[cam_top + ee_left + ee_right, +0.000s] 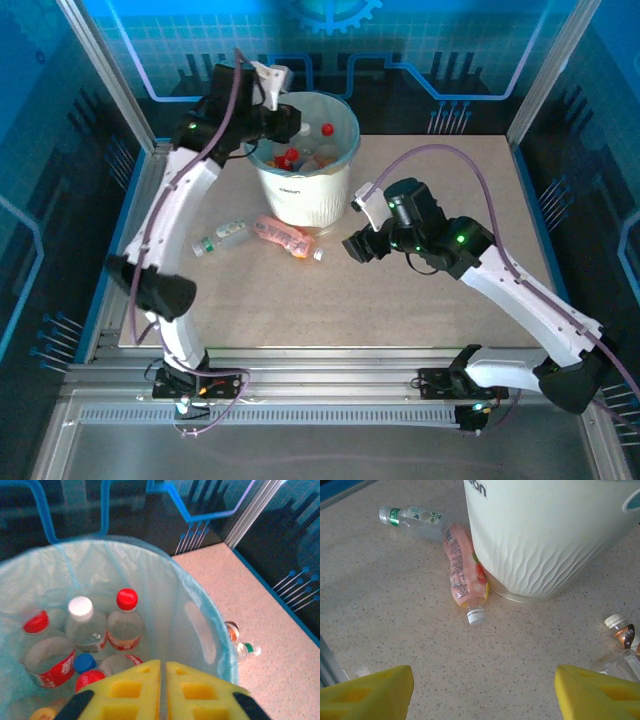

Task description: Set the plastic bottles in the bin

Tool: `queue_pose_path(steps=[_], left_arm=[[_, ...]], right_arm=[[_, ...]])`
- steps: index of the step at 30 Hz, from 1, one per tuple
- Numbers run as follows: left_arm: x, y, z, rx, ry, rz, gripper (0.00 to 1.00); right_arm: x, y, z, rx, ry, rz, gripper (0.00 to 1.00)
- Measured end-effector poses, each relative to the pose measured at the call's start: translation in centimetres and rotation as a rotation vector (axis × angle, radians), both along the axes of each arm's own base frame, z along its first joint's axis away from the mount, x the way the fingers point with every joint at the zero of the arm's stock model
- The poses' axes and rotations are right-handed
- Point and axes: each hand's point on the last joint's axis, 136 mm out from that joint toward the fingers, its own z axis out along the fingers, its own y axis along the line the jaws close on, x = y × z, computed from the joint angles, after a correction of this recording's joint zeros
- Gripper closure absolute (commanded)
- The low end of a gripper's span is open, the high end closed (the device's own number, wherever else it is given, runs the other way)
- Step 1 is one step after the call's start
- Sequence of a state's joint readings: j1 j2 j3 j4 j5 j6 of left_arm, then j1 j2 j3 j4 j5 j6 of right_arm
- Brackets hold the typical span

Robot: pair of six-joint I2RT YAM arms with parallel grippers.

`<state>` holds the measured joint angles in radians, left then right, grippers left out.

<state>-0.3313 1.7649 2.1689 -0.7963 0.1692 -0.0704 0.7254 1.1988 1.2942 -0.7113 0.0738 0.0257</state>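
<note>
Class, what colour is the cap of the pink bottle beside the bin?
White cap; right wrist view.

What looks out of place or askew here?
No spill shows. A pink bottle lies on its side against the base of the bin, a clear green-banded bottle beside it; a brown-labelled bottle lies on the bin's other side.

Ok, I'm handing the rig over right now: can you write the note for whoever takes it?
Left end effector: pads together, nothing visible between them, above the open bin.
Right end effector: open, empty, well above the table, facing the bin's base.
Done: several bottles are in the bin.
Left to do: pink bottle lying against the bin's foot; clear green-label bottle next to it; a brown bottle and a clear one on the bin's other side.
</note>
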Motion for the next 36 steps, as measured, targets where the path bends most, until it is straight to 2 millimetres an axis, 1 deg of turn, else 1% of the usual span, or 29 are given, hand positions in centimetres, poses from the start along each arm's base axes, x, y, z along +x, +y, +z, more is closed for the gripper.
queue_pose_path(steps=[1, 2, 4, 6, 7, 9, 12, 14, 16, 17, 19, 22, 25, 28, 31, 36], left_arm=[[-1.1, 0.6, 0.9, -0.007, -0.023, 0.013, 0.81], [-2.3, 1.2, 1.7, -0.011, -0.045, 0.024, 0.77], [-4.7, 2.4, 2.5, -0.016, -0.084, 0.044, 0.73], [-7.1, 3.7, 2.5, -0.015, -0.106, 0.068, 0.67], [-8.2, 4.2, 2.1, -0.012, -0.113, 0.077, 0.63], [-10.3, 5.4, 0.5, -0.005, -0.108, 0.102, 0.62], [-12.9, 7.1, -2.6, 0.013, -0.073, 0.148, 0.58], [-14.5, 8.2, -4.4, 0.021, -0.055, 0.180, 0.57], [-16.2, 9.2, -5.9, 0.021, -0.043, 0.210, 0.56], [-16.9, 9.6, -6.6, 0.019, -0.038, 0.222, 0.56], [-18.3, 10.5, -7.6, 0.014, -0.033, 0.248, 0.55], [-19.7, 11.4, -8.7, 0.002, -0.026, 0.283, 0.55], [-20.7, 12.1, -9.6, -0.008, -0.011, 0.309, 0.55], [-21.4, 12.5, -10.4, -0.020, 0.004, 0.329, 0.55], [-22.0, 12.8, -10.9, -0.029, 0.022, 0.341, 0.54], [-22.7, 13.1, -11.0, -0.033, 0.025, 0.349, 0.54]], right_arm=[[0.0, 0.1, 0.2, 0.005, -0.001, 0.003, 0.26], [-0.1, 0.2, 0.3, 0.007, -0.003, 0.006, 0.25], [-0.2, 0.5, 0.4, 0.005, -0.002, 0.015, 0.25], [-0.3, 1.4, 0.2, -0.002, 0.005, 0.036, 0.25], [-0.4, 2.0, -0.2, -0.009, 0.011, 0.049, 0.25], [-0.6, 3.2, -1.3, -0.026, 0.028, 0.077, 0.24], [-0.4, 4.9, -3.0, -0.030, 0.039, 0.102, 0.24], [-0.1, 5.4, -4.9, -0.037, 0.053, 0.100, 0.23], [0.4, 5.9, -7.2, -0.051, 0.070, 0.092, 0.23], [0.7, 6.1, -8.3, -0.058, 0.075, 0.089, 0.23], [1.2, 6.6, -10.9, -0.076, 0.091, 0.087, 0.22], [1.9, 7.2, -14.4, -0.105, 0.109, 0.082, 0.22], [2.8, 8.0, -17.1, -0.130, 0.118, 0.086, 0.22], [3.7, 8.6, -19.0, -0.152, 0.114, 0.091, 0.22], [4.4, 8.5, -21.1, -0.188, 0.122, 0.091, 0.22], [5.6, 8.0, -23.2, -0.238, 0.131, 0.079, 0.24]])
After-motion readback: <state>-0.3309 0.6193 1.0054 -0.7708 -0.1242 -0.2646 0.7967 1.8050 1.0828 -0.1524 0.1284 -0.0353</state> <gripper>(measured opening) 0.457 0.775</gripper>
